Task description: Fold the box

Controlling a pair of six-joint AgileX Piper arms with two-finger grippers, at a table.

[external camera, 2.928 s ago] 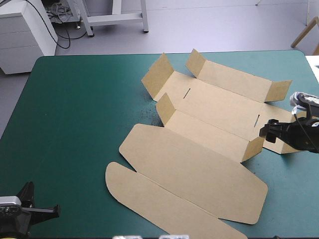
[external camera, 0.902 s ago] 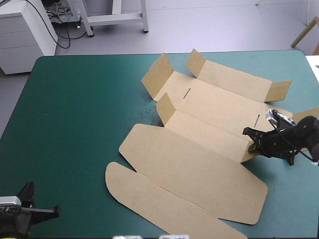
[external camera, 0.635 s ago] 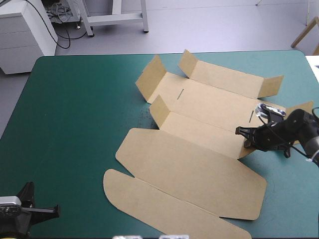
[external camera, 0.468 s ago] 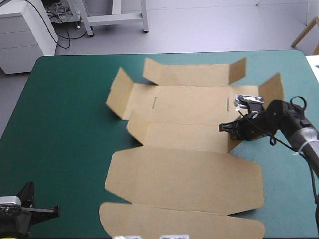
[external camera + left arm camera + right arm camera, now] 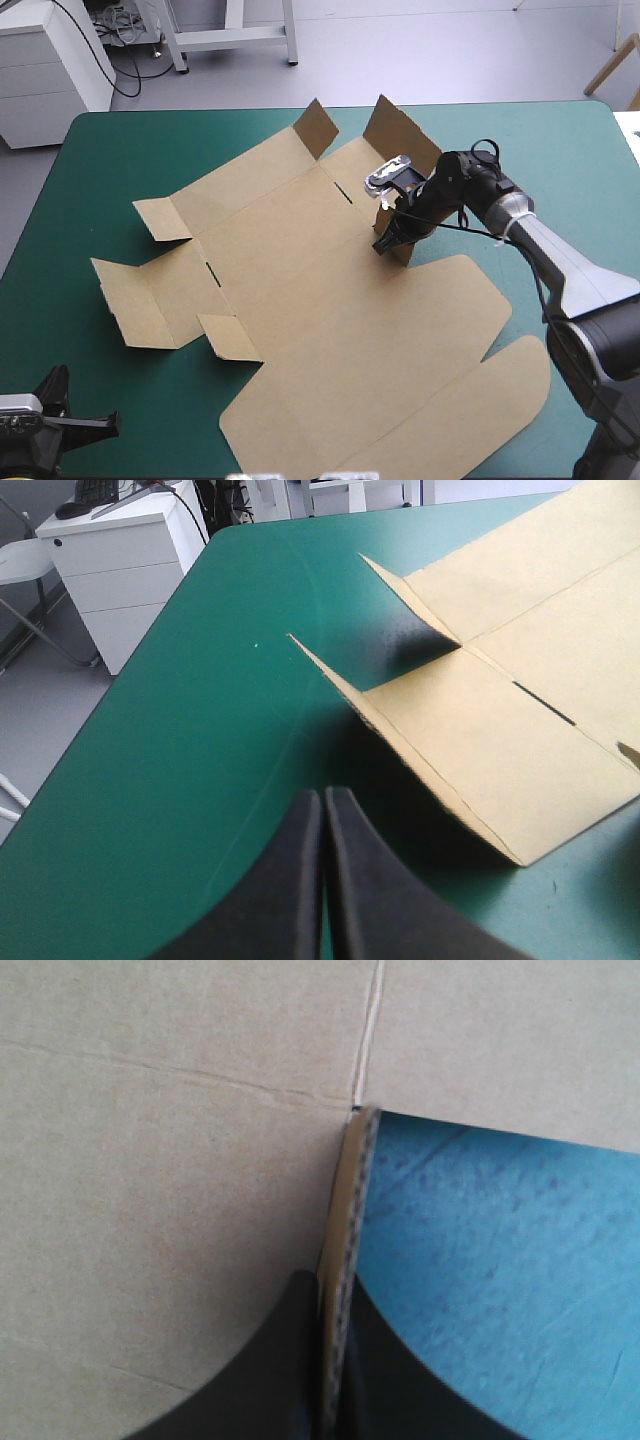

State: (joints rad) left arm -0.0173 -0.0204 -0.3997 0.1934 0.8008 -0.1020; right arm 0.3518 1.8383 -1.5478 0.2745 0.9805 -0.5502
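NEAR LEFT CORNER OF THE BENCH (image 5: 130,170): the left claw (image 5: 322,800) is clenched on nothing, its black fingers meeting in a point low over the teal-green cover. A slightly lifted side flap (image 5: 470,750) of the box lies just ahead of it. The brown box (image 5: 300,290) is opened out across the middle of the bench, with its broad lid panels (image 5: 420,350) flat toward the near right edge. Farther back, the right claw (image 5: 386,240) reaches in from the right and is grasping the box, pinching the near end of an upright flap (image 5: 405,135). In the wrist view, the board's edge shows sandwiched between the two fingers. Beyond it, a corner flap (image 5: 317,127) stands raised at the sheet's far edge.
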